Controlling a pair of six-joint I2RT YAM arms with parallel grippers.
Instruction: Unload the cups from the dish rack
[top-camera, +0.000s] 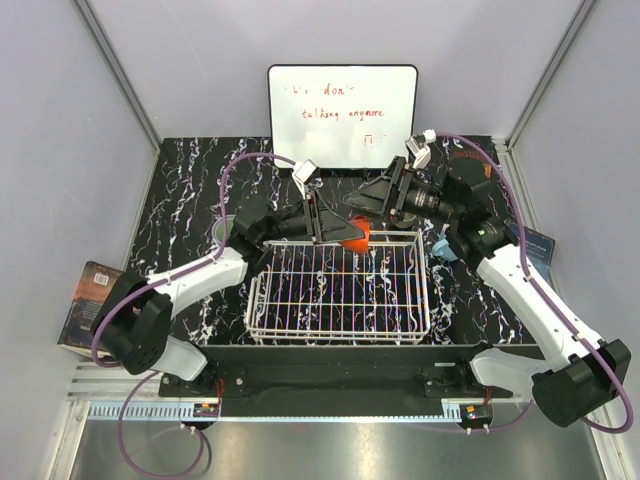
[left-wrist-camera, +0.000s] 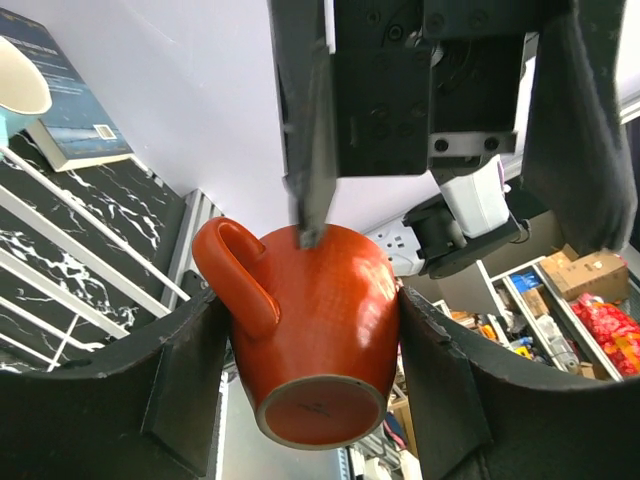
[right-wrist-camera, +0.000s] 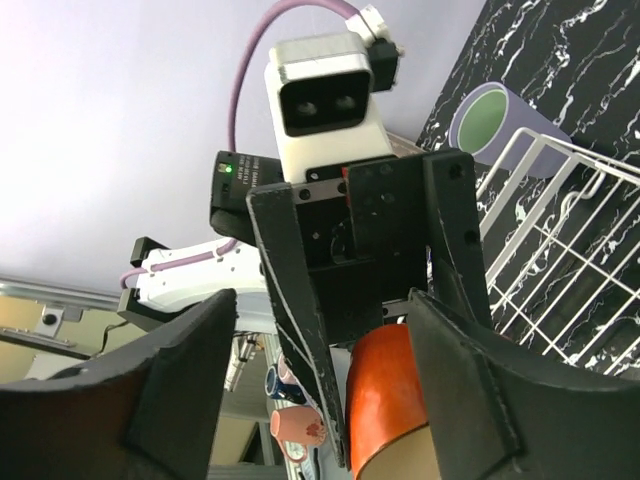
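My left gripper (top-camera: 345, 235) is shut on the small red-orange cup (top-camera: 355, 238) and holds it in the air over the far edge of the white wire dish rack (top-camera: 340, 335). In the left wrist view the cup (left-wrist-camera: 320, 320) sits sideways between my fingers, base toward the camera. My right gripper (top-camera: 368, 205) is open and above the cup; its fingers (left-wrist-camera: 305, 130) are clear of the cup. In the right wrist view the cup (right-wrist-camera: 385, 400) is partly hidden by the right-hand finger (right-wrist-camera: 470, 390). The light blue mug (top-camera: 443, 247) stands right of the rack, half hidden by my right arm.
A lavender tumbler (right-wrist-camera: 500, 120) with a green inside stands upright on the marble table by the rack's corner. A whiteboard (top-camera: 342, 115) stands at the back. Books lie at the left edge (top-camera: 88, 300) and the right edge (top-camera: 535, 245).
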